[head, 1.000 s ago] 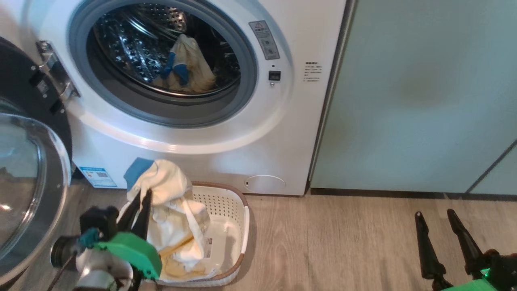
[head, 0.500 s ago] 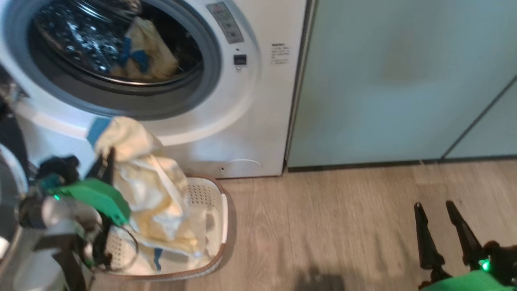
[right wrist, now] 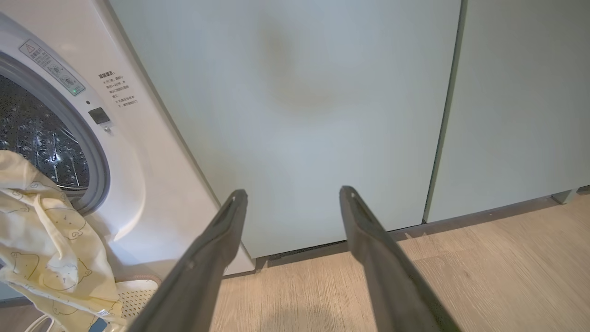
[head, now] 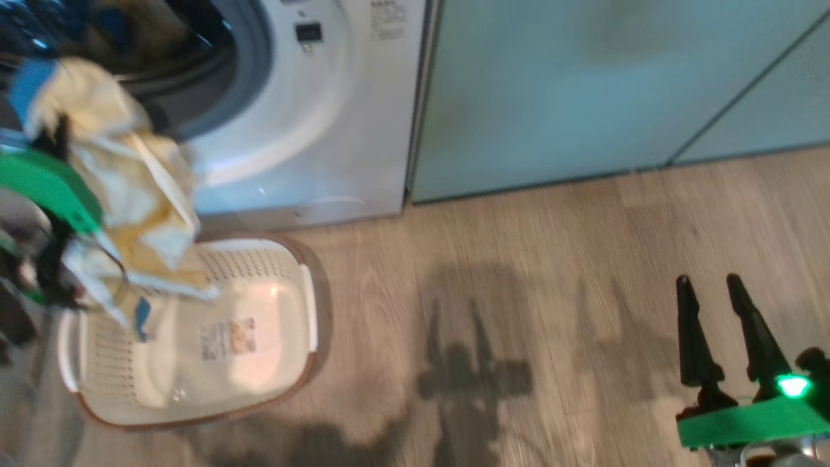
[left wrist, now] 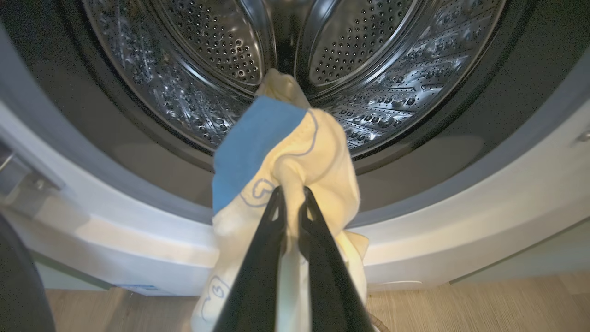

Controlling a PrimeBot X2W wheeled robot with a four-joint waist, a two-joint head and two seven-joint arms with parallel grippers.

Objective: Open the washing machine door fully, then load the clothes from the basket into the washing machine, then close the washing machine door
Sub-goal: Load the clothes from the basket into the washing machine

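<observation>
My left gripper [left wrist: 290,191] is shut on a pale yellow garment with a blue patch [left wrist: 295,147]. It holds the garment up in front of the washing machine's open mouth, with the steel drum [left wrist: 378,69] just beyond. In the head view the garment [head: 123,181] hangs from the left gripper [head: 61,130] above the basket [head: 310,305], which holds only its sticker. Another yellow piece [head: 136,26] shows blurred inside the drum. A dark curved edge at the lower left is the open door's rim [left wrist: 18,286]. My right gripper [head: 713,285] stands open and empty over the floor, far right.
Pale green cabinet panels [head: 583,84] stand to the right of the white washing machine [head: 324,130]. Wooden floor [head: 519,292] with arm shadows stretches between the basket and my right gripper [right wrist: 292,192]. The hanging garment [right wrist: 41,240] shows at the left of the right wrist view.
The camera has swung right and down. My left gripper has lifted the garment out of the basket and up toward the drum opening. The right gripper has stayed open.
</observation>
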